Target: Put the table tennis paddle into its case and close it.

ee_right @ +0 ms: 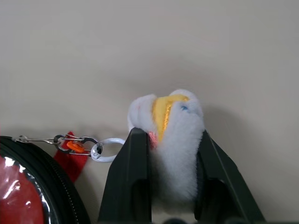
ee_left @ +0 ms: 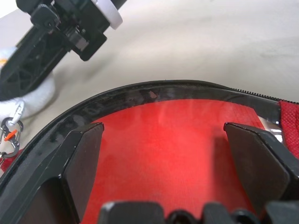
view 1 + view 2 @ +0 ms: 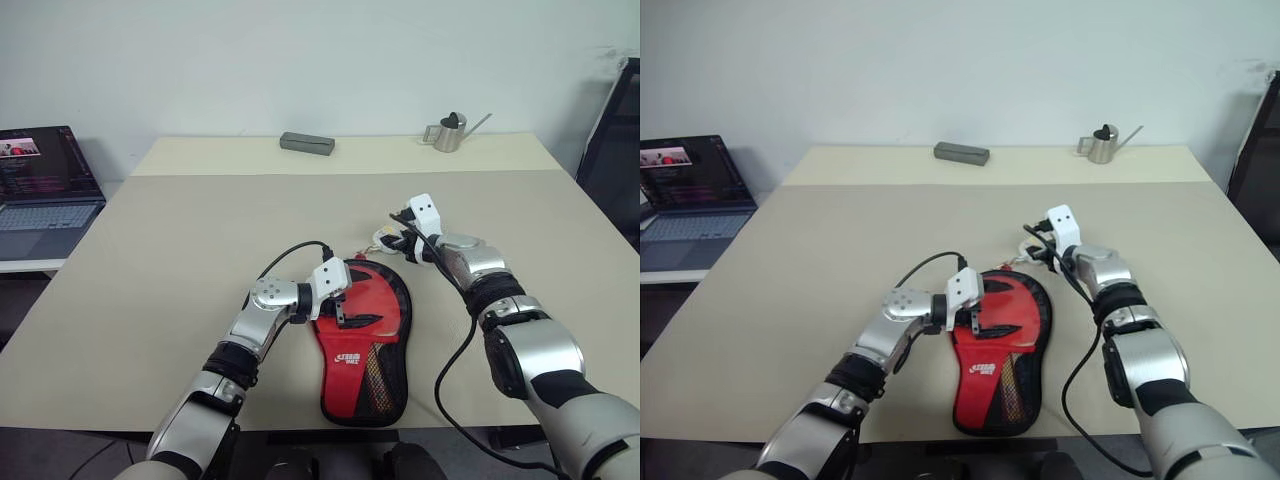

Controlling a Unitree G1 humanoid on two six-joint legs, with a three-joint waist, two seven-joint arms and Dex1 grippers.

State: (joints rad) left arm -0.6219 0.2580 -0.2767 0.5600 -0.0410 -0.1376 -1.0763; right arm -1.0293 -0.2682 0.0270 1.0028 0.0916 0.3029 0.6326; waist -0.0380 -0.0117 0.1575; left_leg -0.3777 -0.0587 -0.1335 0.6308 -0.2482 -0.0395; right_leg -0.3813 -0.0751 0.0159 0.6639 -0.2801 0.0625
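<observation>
The case [image 3: 372, 345] lies open on the worktop [image 3: 150, 260] with the table tennis paddle [image 3: 352, 330] already in it, red face up. Its long axis runs from the near edge of the worktop away toward the far side, round head end farthest out.

What the zip-up turns on is the small white-and-yellow plush charm [image 1: 170, 135], which sits just beyond that head end, joined to the case by a clip and ring. The right pincer [image 1: 166, 154] is the one on it, fingers clenched around the plush.

The left pincer [image 3: 340, 300] hovers over the paddle's red face from the left side, fingers spread and gripping nothing.

From the head end, the zip line runs back along the case edge toward the handle.
</observation>
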